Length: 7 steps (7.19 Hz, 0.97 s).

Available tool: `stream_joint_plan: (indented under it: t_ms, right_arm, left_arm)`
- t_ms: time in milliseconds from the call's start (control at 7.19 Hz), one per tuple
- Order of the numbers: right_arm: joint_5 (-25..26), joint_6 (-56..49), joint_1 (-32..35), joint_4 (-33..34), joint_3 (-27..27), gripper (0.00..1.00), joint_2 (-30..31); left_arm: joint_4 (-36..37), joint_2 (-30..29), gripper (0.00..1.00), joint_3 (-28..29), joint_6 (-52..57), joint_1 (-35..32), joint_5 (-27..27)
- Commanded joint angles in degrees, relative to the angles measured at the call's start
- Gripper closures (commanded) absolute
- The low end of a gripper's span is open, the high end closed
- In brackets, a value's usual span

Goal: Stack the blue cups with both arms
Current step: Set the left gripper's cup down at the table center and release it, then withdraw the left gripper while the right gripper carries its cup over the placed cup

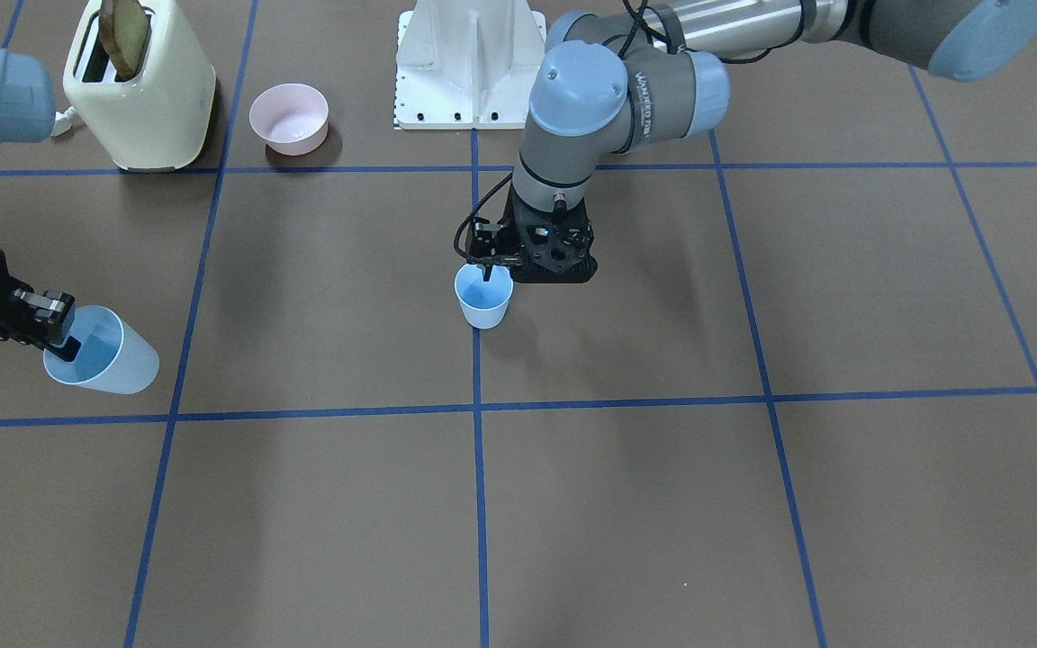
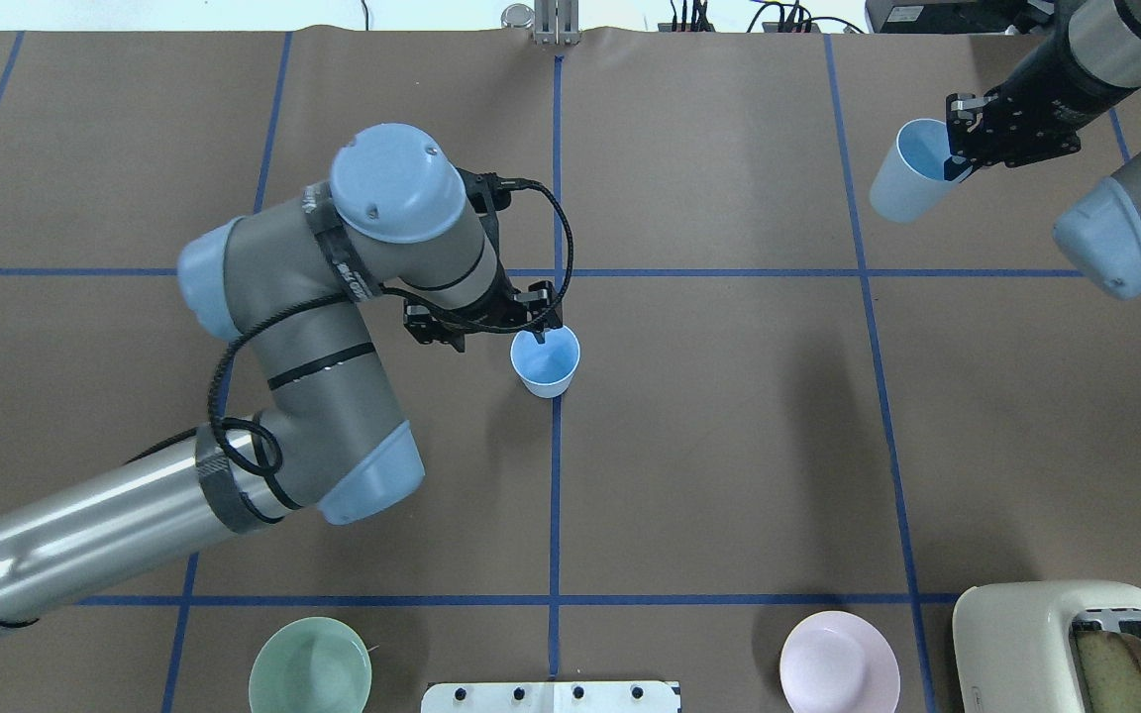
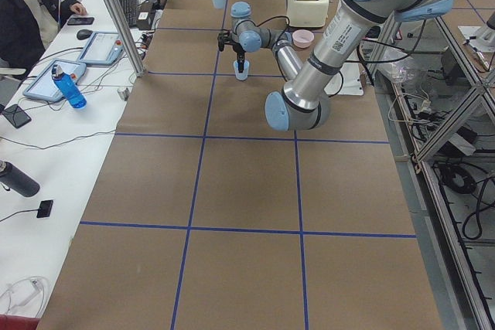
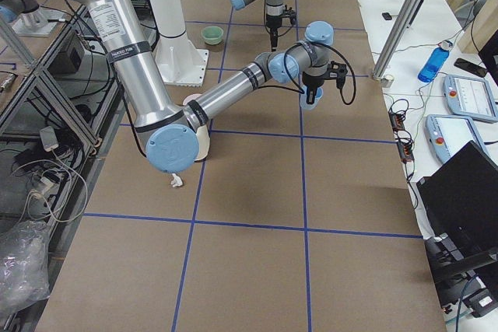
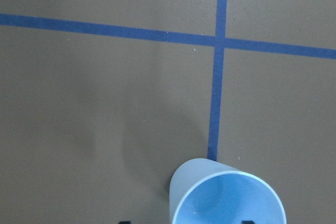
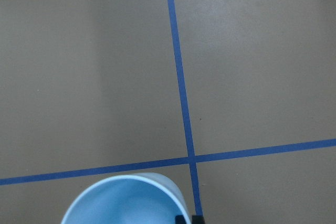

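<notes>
Only the right arm has a blue cup pinched by its rim: the left hand (image 2: pixel 538 332) has let go of the centre cup (image 2: pixel 545 362) on the worktop (image 2: pixel 729 446) while the right hand (image 2: pixel 957 158) grasps the lifted cup (image 2: pixel 907 185) well apart, so the next move appears to be bringing it over and nesting it.

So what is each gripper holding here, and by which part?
The left gripper holds nothing; the right gripper holds the lifted, tilted blue cup by its rim, one finger inside.
</notes>
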State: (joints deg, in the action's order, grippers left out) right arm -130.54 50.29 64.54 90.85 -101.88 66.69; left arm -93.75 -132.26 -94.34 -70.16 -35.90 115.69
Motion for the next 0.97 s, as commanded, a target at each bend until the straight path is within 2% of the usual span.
stream_joint_plan:
  t_ms: [0, 139, 417, 696, 835]
  right_arm:
    - [0.5, 6.1, -1.9, 6.6, -0.7, 1.00, -7.3]
    - [2.0, 11.7, -4.7, 6.7, -0.9, 1.00, -10.1]
    - [9.3, 23.0, -14.4, 6.8, -2.2, 1.00, -13.9]
    - [15.5, 30.4, -22.1, 7.0, -2.1, 1.00, -17.6]
    - [17.7, 31.3, -24.8, 9.2, -1.7, 1.00, -19.9]
  left_arm:
    - [5.9, 9.9, 0.03, -11.9, 15.0, -12.1, 10.0]
    - [8.1, 14.4, 0.02, -14.4, 25.3, -18.5, 13.0]
    - [8.8, 20.8, 0.02, -14.7, 40.7, -28.0, 15.0]
    - [8.8, 25.2, 0.02, -13.5, 51.3, -35.4, 19.7]
    - [8.8, 26.9, 0.02, -13.0, 55.4, -37.7, 20.4]
